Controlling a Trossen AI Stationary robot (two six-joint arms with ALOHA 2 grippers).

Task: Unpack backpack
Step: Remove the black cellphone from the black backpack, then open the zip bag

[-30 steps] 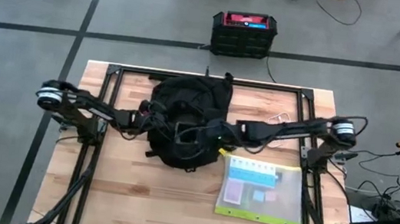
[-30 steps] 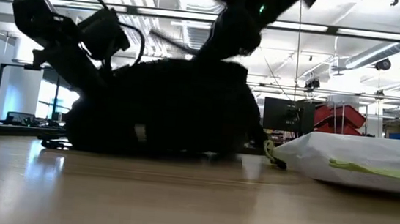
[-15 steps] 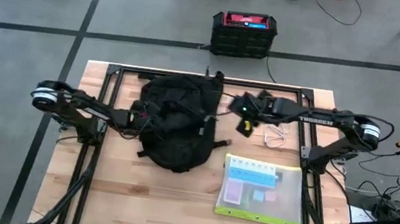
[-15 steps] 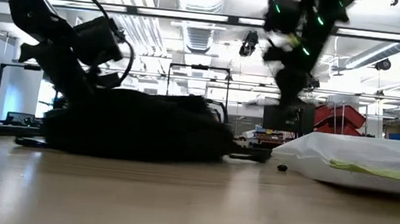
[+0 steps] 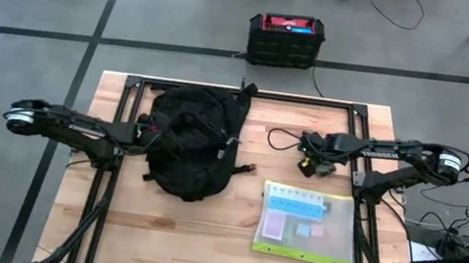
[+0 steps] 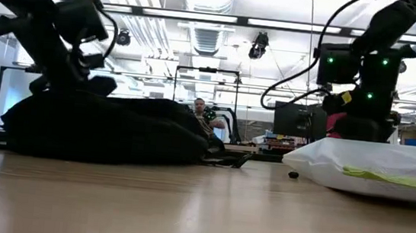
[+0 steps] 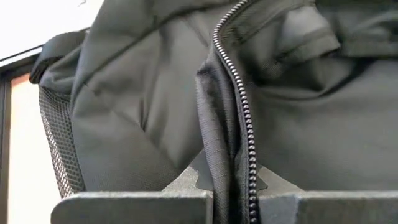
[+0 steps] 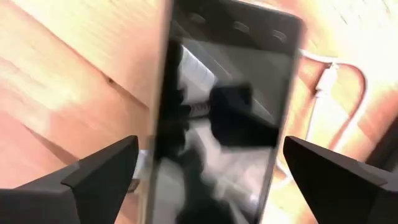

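Note:
The black backpack (image 5: 191,149) lies flat on the wooden table, left of centre, with its rounded top toward the far edge. My left gripper (image 5: 144,129) is at the backpack's left side, shut on its zip edge. My right gripper (image 5: 307,166) hovers over the table right of centre, just beyond the clear pouch. It is shut on a dark, glossy flat slab like a phone (image 8: 217,106). In the low view the backpack (image 6: 107,126) is a low mound, and the right gripper (image 6: 357,115) hangs behind the pouch. My left gripper pinches a raised fold of the backpack's fabric with its zip teeth (image 7: 244,177) between its two fingers. The fingers slant down from the table's left. The rest of the backpack rests on the table. My right gripper holds the slab by its two long edges (image 8: 155,155), one finger (image 8: 99,180) at each. The fingers slant down from the table's right, and the slab reaches forward past the fingertips. I cannot tell whether its far end touches the wood.
A clear zip pouch (image 5: 306,224) with a yellow-green edge and coloured items lies at the near right. A white cable (image 8: 336,93) and a thin black cable (image 5: 281,138) lie near the right gripper. A black-and-red box (image 5: 285,40) stands on the floor beyond the table.
My right gripper has come up out of the backpack with the dark slab and gone toward the table's right edge, then down. My left gripper has drawn back toward the left edge. The backpack has slid left with it and sunk from a tall hump to a flat mound.

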